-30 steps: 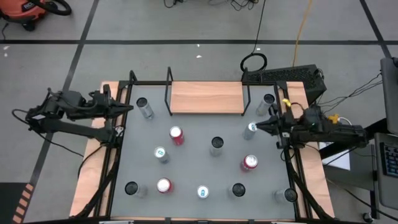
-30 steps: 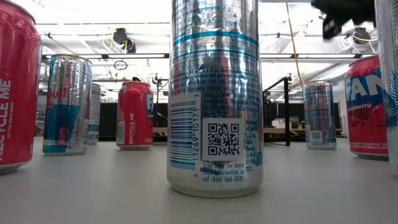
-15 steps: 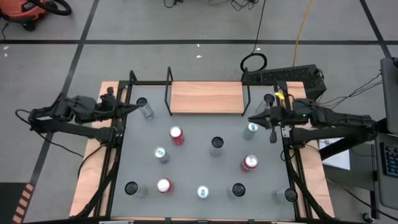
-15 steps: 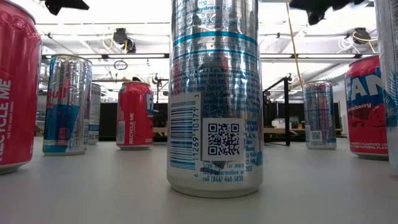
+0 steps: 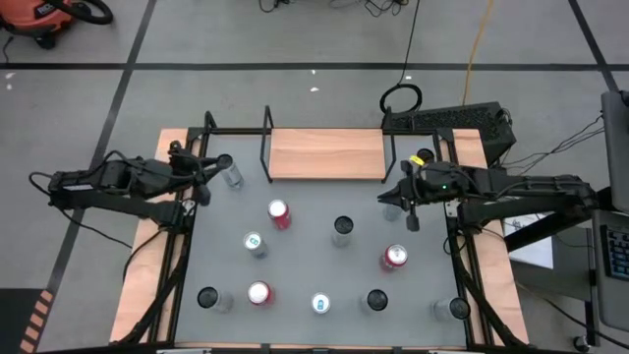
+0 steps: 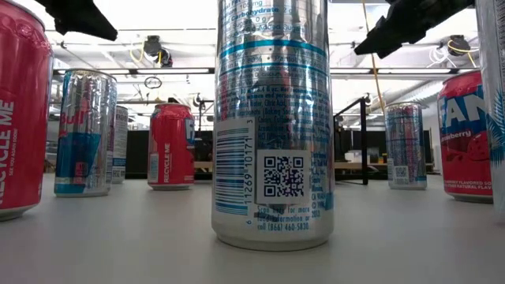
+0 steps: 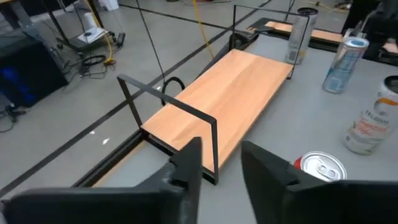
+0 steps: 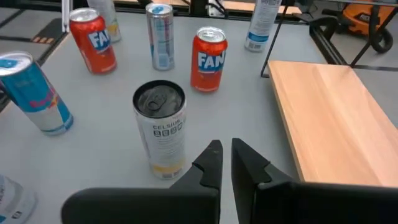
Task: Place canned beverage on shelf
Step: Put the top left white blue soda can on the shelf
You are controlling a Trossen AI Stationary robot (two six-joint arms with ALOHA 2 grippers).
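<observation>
The shelf, a light-wood board with black rod frames at both ends, lies at the table's far middle. Nothing stands on it. Several cans stand upright on the grey table. My left gripper hovers at the table's left, beside a silver can, slightly open and empty. My right gripper hovers at the table's right, over a silver-blue can. Its fingers are almost together and hold nothing. A dark-topped can stands ahead of it.
Red cans, silver and blue cans and dark-topped cans stand spread over the table. One more stands at the near right corner. Black rails run along the table's sides.
Both arms have reached in from the table's side edges toward its middle and come lower. My left gripper moved slightly inward, beside the silver can. My right gripper went toward the left edge, over the silver-blue can. No can has moved.
</observation>
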